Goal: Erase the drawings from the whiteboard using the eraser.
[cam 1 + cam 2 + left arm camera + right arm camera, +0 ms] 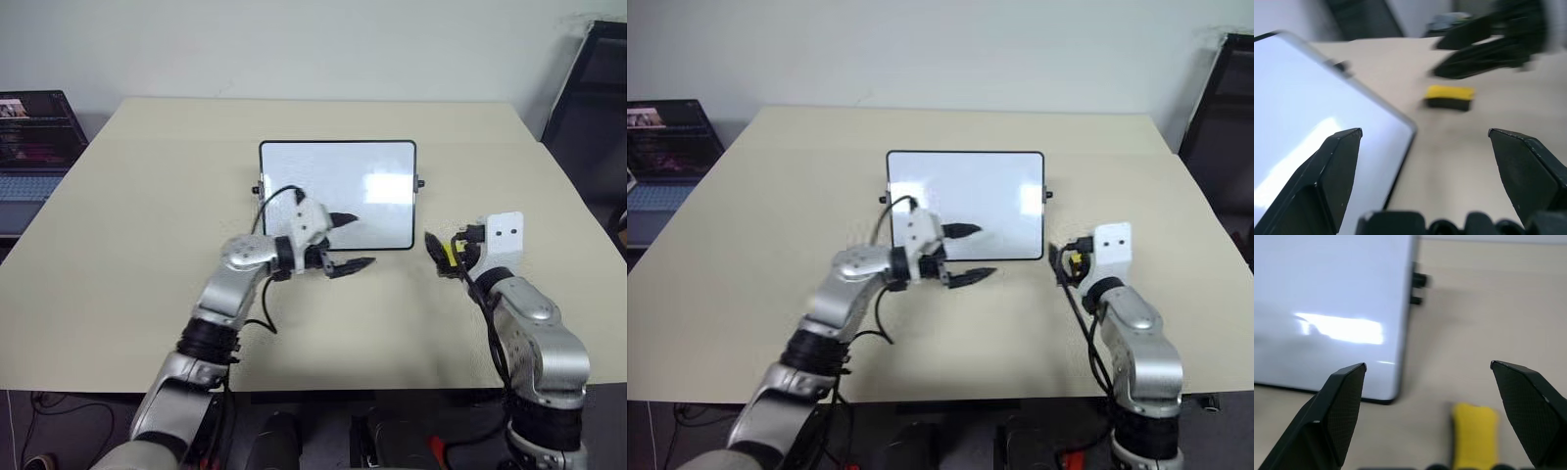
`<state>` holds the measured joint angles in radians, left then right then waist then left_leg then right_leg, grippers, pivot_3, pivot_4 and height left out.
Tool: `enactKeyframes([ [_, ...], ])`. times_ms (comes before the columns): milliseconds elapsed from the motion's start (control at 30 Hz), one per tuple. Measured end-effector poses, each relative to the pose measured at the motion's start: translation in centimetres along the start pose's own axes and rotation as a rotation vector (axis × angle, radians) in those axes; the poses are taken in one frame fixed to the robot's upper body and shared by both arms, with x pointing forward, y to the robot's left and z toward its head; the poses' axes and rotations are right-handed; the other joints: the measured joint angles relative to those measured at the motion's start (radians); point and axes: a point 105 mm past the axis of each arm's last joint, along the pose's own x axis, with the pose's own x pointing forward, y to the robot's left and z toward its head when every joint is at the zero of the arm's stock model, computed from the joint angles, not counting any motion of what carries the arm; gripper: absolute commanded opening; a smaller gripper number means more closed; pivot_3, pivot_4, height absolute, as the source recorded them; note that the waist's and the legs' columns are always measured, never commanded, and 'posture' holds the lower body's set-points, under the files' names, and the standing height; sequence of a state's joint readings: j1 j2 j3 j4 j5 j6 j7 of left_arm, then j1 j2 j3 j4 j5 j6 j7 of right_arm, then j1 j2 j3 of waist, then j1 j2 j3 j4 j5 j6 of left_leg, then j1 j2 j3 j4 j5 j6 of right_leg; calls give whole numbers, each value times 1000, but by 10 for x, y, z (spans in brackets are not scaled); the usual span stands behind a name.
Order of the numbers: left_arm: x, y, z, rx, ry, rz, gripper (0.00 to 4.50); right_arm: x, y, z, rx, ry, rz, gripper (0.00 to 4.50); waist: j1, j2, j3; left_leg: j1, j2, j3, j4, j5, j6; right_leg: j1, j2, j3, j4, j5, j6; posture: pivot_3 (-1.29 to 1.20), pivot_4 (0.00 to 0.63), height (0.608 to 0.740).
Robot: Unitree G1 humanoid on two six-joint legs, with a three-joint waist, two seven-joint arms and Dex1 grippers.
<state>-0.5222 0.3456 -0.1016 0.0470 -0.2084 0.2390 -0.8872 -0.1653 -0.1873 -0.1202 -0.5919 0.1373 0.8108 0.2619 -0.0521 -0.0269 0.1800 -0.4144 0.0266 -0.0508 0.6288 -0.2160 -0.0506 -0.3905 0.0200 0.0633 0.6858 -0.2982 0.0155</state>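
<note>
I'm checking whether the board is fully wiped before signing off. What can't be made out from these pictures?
- Whiteboard: left gripper covers its lower left part in the head views; glare washes patches.
- Eraser: blurred in left wrist view; cut by the edge in right wrist view; mostly behind right gripper from the head.

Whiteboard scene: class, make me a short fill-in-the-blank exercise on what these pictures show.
1. The eraser lies on the table, and its top is coloured ____.
2. The whiteboard has a thin frame coloured ____.
3. The right gripper has its fingers ____.
4. The left gripper holds ____.

Missing words: yellow; black; open; nothing
</note>
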Motion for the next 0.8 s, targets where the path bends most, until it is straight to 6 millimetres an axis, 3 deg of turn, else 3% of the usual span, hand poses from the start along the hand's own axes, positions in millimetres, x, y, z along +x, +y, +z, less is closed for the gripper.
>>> enactKeyframes([
  [133, -43, 16, -9, -80, -2, 334, 4500, -16, 8, -4, -51, -84, -2, 4469, 4, 0, 0, 1, -2, -1, 1, 0, 0, 1, -4, 1, -2, 0, 2, 0, 150, 740],
  [233, -73, 14, -30, -122, 47, 555, 4500, -28, 2, -9, -116, -160, -67, 4469, 7, -1, -1, 2, -1, -1, 1, 0, 0, 3, -4, 1, -4, -1, 6, 0, 150, 740],
  [367, -104, 8, -52, -115, 137, 819, 4500, -37, 1, -29, -59, -186, -58, 4469, 19, -1, -1, 5, -1, 1, 1, 0, 0, 6, -4, 2, -4, -1, 6, 0, 150, 740],
  [500, -121, 8, -54, -79, 173, 940, 4500, -40, -14, -36, -5, -218, -99, 4469, 21, -1, -1, 12, -1, 3, 1, 0, 0, 12, -4, 2, -4, -1, 6, 0, 150, 740],
  [633, -123, 12, -44, -37, 157, 1006, 4500, -39, -28, -40, 15, -228, -115, 4469, 22, -1, -1, 16, -1, 4, 1, 0, 0, 17, -4, 3, -5, -2, 6, 0, 150, 740],
  [800, -131, 7, -48, -25, 188, 1041, 4500, -43, -31, -42, 17, -219, -138, 4469, 20, -1, -1, 16, 0, 4, -2, 0, 0, 15, -3, 3, -5, -3, 4, 0, 150, 740],
])
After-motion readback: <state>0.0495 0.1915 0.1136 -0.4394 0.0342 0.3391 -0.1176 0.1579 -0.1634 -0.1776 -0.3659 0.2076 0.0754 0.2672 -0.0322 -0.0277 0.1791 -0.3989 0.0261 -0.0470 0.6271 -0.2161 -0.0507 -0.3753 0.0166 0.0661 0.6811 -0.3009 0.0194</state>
